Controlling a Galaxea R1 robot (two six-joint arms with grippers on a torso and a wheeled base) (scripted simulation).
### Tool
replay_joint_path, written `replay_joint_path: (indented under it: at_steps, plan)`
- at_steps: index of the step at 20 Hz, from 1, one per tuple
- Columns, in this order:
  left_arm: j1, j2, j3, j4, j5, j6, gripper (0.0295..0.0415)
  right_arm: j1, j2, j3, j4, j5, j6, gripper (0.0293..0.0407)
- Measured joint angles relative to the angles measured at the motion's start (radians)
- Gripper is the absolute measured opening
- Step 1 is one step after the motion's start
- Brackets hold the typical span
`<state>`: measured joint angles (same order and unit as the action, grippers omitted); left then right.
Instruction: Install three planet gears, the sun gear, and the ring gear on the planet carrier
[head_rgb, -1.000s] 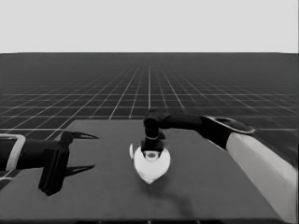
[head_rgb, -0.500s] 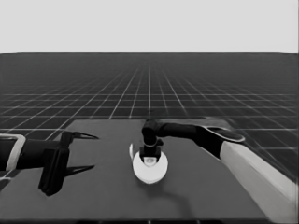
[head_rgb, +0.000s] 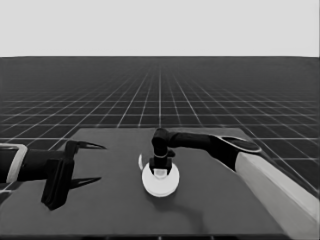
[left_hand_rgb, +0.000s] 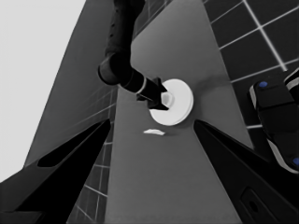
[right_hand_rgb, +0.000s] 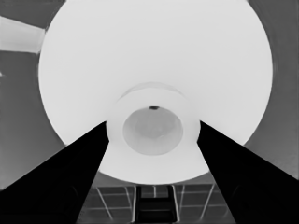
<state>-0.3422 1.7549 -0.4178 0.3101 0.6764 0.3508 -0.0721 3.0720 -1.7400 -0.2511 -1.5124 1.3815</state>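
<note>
The larger round part (head_rgb: 160, 182), the ring gear, lies flat at the table's middle; it is white, with a raised hub. My right gripper (head_rgb: 161, 168) stands straight over it, shut on the hub. The right wrist view shows that gripper (right_hand_rgb: 153, 125) with a finger on each side of the hub (right_hand_rgb: 152, 154) and the ring gear's disc (right_hand_rgb: 154, 60) spreading beyond. From the left wrist view the ring gear (left_hand_rgb: 180, 100) sits under the right gripper (left_hand_rgb: 163, 100). The planet gears and the smaller round part are hidden. My left gripper (head_rgb: 100, 163) waits open over the table's left end.
A thin white piece (head_rgb: 140, 161) lies just left of the ring gear, also the thin white piece (left_hand_rgb: 153, 132) in the left wrist view. Dark machinery with blue lights (left_hand_rgb: 275, 121) stands past the table's edge. The table (head_rgb: 225, 205) ends close in front.
The right gripper has come down a little with the larger round part, which was tilted a second ago and now sits level. The left arm has not moved.
</note>
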Motion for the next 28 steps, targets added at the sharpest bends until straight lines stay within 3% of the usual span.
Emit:
replay_joint_path:
  at_steps: [28]
  plan:
    - [0.000,0.000,0.000,0.000,0.000,0.000,0.0385,-0.011,-0.002,-0.002,-0.001,0.000,0.244,0.0349]
